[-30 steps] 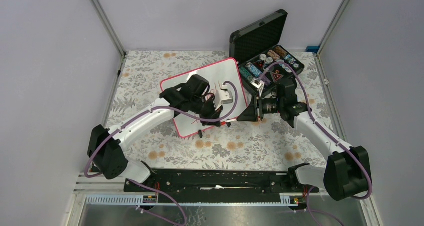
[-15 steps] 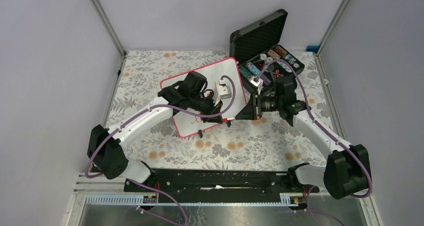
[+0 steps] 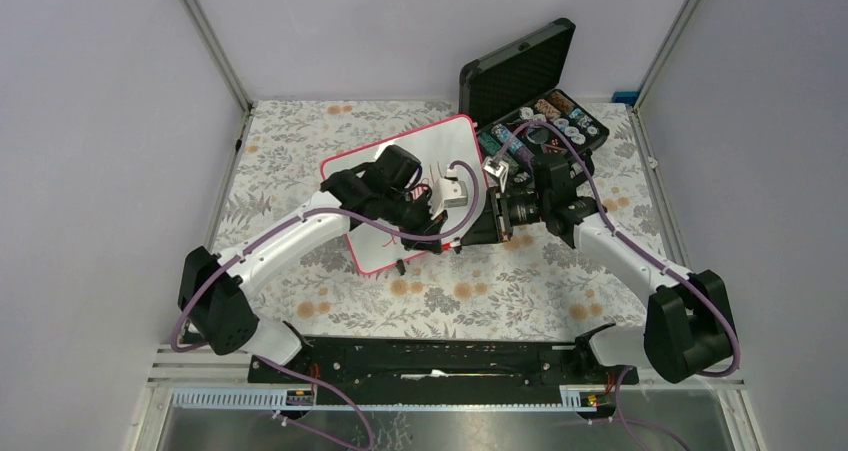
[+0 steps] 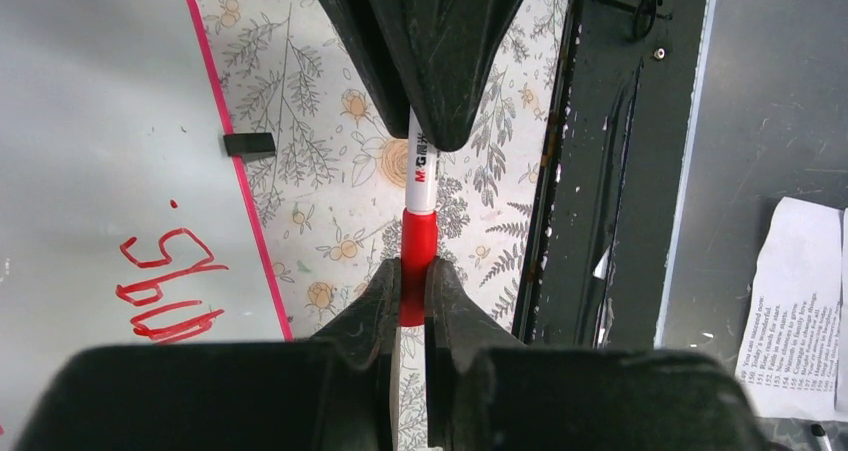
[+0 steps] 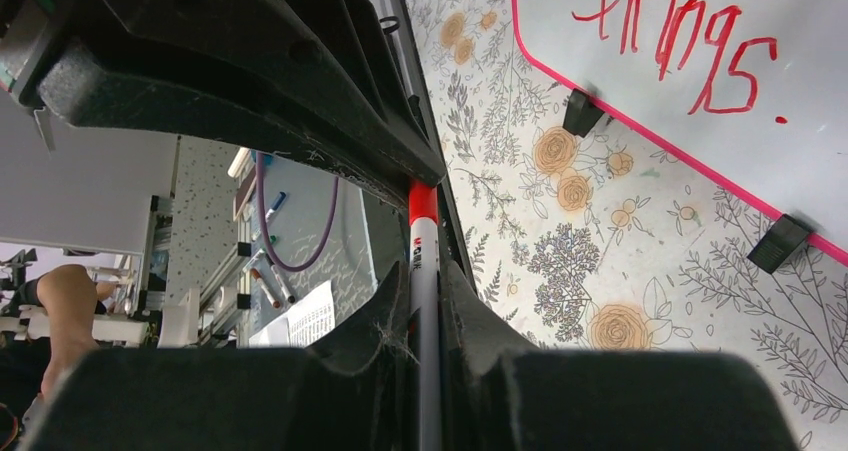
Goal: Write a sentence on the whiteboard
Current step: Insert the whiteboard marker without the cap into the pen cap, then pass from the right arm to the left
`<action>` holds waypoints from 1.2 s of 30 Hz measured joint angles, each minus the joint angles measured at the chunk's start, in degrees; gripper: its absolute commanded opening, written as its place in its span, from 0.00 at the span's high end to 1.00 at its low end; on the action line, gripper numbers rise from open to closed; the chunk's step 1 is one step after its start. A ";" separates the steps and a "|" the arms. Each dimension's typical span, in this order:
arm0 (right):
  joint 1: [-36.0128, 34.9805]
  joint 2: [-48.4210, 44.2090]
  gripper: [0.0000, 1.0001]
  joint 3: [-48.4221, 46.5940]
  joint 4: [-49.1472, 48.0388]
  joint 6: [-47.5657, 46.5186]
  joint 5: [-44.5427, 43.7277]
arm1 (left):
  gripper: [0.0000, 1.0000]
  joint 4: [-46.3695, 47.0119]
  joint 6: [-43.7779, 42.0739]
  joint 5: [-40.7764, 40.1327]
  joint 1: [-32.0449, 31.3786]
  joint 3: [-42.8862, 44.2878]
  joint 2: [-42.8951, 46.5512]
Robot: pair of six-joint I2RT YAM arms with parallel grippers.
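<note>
Black, nearest: found a rail point(image 3: 430, 356) across the near edge, carrying both arm bases. Beyond it, saw floral cloth point(image 3: 450, 291) spread flat. Traced the left arm point(image 3: 290, 236) and the right arm point(image 3: 620, 256) inward and found them meeting tip to tip above the cloth, just off the near edge of the whiteboard point(image 3: 445, 141). Found the left gripper point(image 4: 418, 271) clenched on the red end of a marker point(image 4: 420, 176), a finger pressed to either side. Found the right gripper point(image 5: 427, 271) clamped round the white barrel of that same marker, facing the left one along the pen's line, tips near but apart, with a short stretch of barrel and red bare between them. Located the whiteboard lying on the cloth left of centre, turned at an angle, partly under the left arm, with pink rim showing and two black clip feet point(image 5: 582, 111) on its near edge. Read part of the sentence point(image 5: 680, 41) in red on the white face: "things." with a full stop, close to the rim; could not make out the rest. Farther right, just beside the board's far corner, noted a black case point(image 3: 530, 91) with lid raised and small round coloured pieces inside. Ended at pale walls point(image 3: 400, 31) behind.
</note>
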State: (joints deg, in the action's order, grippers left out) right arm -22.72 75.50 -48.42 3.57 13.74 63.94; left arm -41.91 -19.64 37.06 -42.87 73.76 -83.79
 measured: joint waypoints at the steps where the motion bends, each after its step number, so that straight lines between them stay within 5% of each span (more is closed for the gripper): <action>1: -0.24 0.20 1.00 -0.11 0.04 -0.02 -0.07 | 1.00 -0.68 -0.24 -0.37 -0.15 0.33 -0.24; 10: -1.29 0.87 1.00 -1.05 1.36 0.04 -0.48 | 0.81 -4.11 -1.36 -1.81 -0.90 2.19 -1.22; 23: 1.14 1.44 1.00 -4.09 -6.73 10.82 1.81 | 0.29 7.69 3.32 6.05 8.31 5.01 3.61; 30: 3.87 1.60 1.00 -4.22 -19.19 22.86 2.03 | 0.27 19.39 18.88 15.17 17.62 4.00 7.08; 36: 4.07 1.60 1.00 -4.24 -31.54 33.14 2.47 | 0.29 38.07 40.44 24.92 22.95 -6.08 8.70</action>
State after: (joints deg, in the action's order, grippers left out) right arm -18.65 77.10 -52.66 -27.97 46.87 66.41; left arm -3.84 20.80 61.98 -19.92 67.68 -75.09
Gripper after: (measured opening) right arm 0.158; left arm 0.727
